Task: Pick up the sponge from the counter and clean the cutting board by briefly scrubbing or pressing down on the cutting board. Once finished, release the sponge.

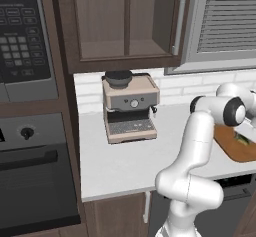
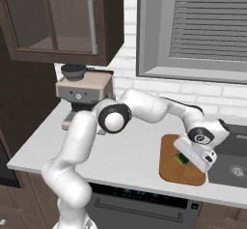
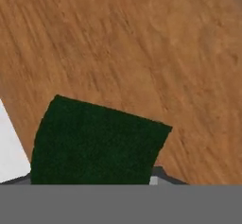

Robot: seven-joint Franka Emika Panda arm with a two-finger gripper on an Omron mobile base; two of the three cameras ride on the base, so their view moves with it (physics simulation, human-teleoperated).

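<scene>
Where the tall dark oven column ends at the left, the counter begins, a pale stone worktop that runs rightward under a white tiled wall. Near its back edge toward the left stands a beige coffee machine with a dark round hopper on top, below a glass-fronted wooden wall cabinet. Further right, a shuttered window sits above the worktop. The white arm rises from the front of the counter and reaches over to the right.

Toward the right end of the counter, close to its front edge, lies the cutting board, reddish-brown with rounded corners, just beside the dark sink basin at the far right. The gripper is low over the board, tilted down onto it. The sponge, a small dark green block, sits on the board directly beneath the hand, near the middle of the board.

In the hand view, the sponge appears as a dark green face against the wood grain of the cutting board, with a pale strip of counter at the left edge. The sponge lies right at the fingers, apparently between them, but the fingertips themselves are hidden, so I cannot tell whether the pincer is clamping the sponge or has let go.
</scene>
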